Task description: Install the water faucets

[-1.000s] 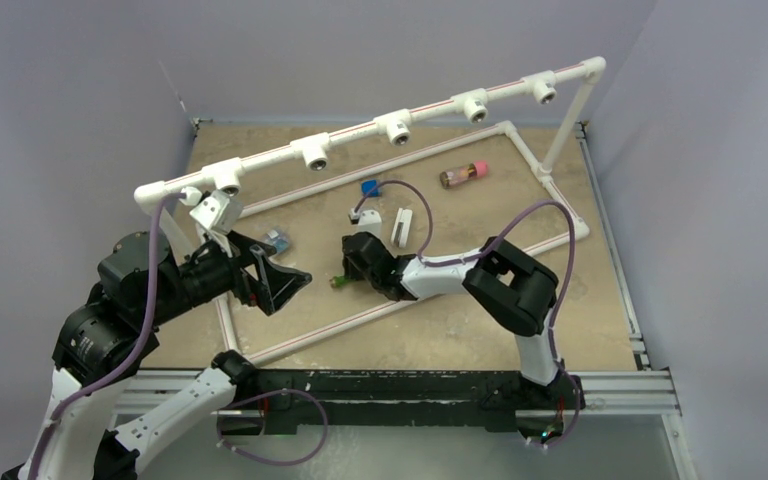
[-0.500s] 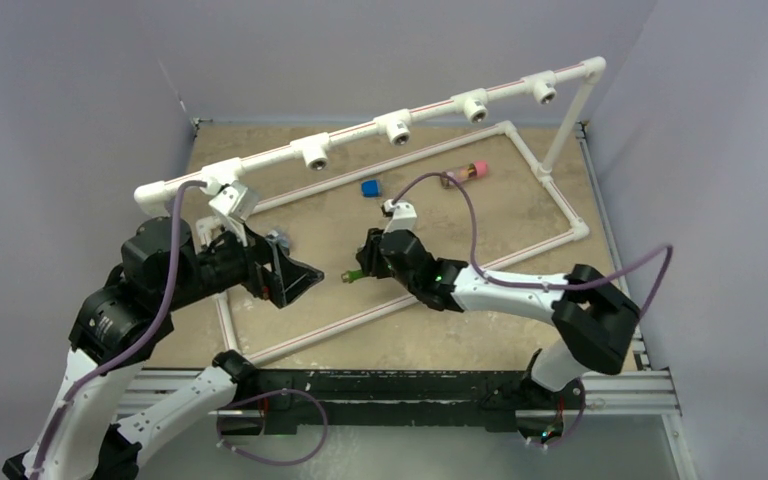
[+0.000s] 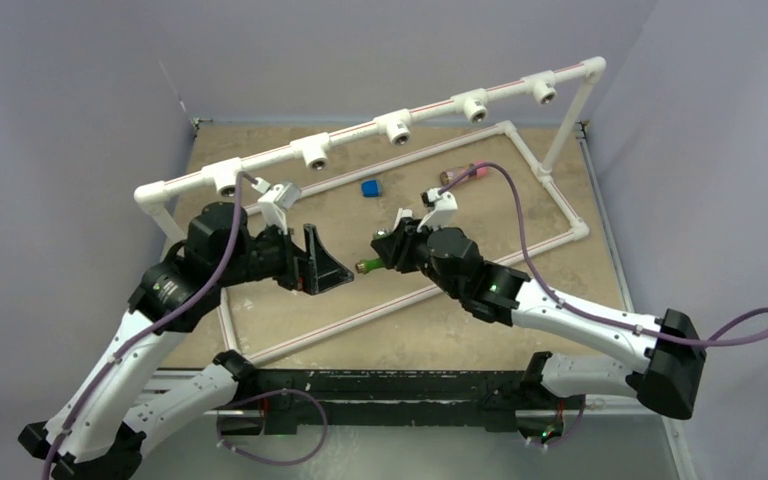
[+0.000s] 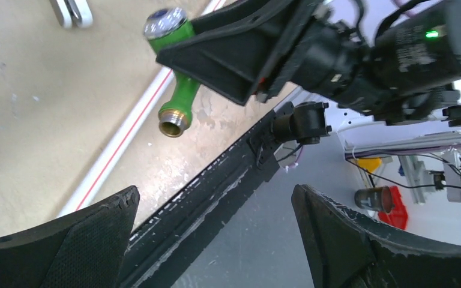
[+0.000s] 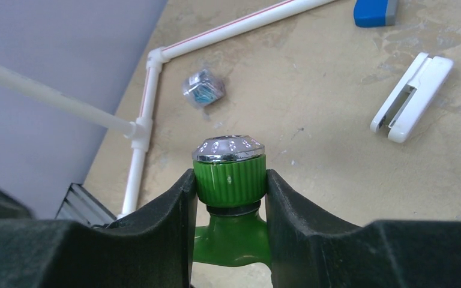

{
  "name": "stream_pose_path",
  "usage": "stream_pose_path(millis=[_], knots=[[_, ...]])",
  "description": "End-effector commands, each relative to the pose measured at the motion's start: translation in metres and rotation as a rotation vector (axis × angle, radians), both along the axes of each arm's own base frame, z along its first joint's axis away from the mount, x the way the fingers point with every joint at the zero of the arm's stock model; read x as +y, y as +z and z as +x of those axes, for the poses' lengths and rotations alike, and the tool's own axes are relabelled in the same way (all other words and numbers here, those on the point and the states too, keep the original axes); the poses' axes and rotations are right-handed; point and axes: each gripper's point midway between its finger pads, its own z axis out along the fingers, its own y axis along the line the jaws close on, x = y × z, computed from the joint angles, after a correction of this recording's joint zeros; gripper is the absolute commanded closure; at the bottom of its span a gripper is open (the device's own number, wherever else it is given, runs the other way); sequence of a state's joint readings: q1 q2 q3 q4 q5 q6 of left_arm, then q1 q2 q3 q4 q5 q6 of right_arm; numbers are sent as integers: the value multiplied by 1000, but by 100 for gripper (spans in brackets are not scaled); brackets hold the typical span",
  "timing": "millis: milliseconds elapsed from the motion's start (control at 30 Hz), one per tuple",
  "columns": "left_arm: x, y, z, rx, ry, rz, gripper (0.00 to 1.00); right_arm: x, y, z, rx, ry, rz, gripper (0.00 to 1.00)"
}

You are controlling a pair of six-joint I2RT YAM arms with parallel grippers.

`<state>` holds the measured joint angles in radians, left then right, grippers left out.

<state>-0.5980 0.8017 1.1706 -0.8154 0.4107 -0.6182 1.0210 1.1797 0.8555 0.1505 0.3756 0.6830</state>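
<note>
The tan counter (image 3: 410, 335) has a white pipe (image 3: 355, 140) with five empty holes. The right gripper (image 3: 388, 250) holds the green tap (image 3: 368, 265) up in the air. The left gripper (image 3: 328, 268) is wide and empty. No tap is in yet.

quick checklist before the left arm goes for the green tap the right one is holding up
1. Grip of right end effector on green tap: ok, jaws clamp its ribbed cap on both sides.
2. Opening of left end effector: ok, jaws wide apart.
3. Tap's stem end exposed: ok, it sticks out clear of the jaws.
4. Tap lined up with the left gap: cannot tell.
5. Free rail sockets: ok, none holds a tap.
</note>
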Motion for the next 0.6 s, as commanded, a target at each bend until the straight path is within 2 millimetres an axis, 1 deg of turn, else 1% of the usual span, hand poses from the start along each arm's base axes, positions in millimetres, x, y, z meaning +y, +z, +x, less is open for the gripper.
stream_pose_path(millis=[0, 133, 167, 300, 367, 567], knots=[[-23, 1, 0, 79, -49, -123, 3, 2, 47, -7, -19, 20, 103, 100], [-33, -10, 6, 141, -41, -161, 7, 7, 72, -15, -23, 59, 162, 100], [-35, -12, 8, 152, -35, -170, 7, 8, 81, -17, -25, 64, 179, 100], [-37, -17, 15, 184, 8, -192, 10, 12, 101, -23, -23, 77, 220, 100], [-38, -16, 18, 186, 24, -209, 12, 13, 107, -24, -23, 74, 230, 100], [-42, -12, 23, 202, 48, -252, 17, 20, 112, -27, -5, 50, 236, 100]])
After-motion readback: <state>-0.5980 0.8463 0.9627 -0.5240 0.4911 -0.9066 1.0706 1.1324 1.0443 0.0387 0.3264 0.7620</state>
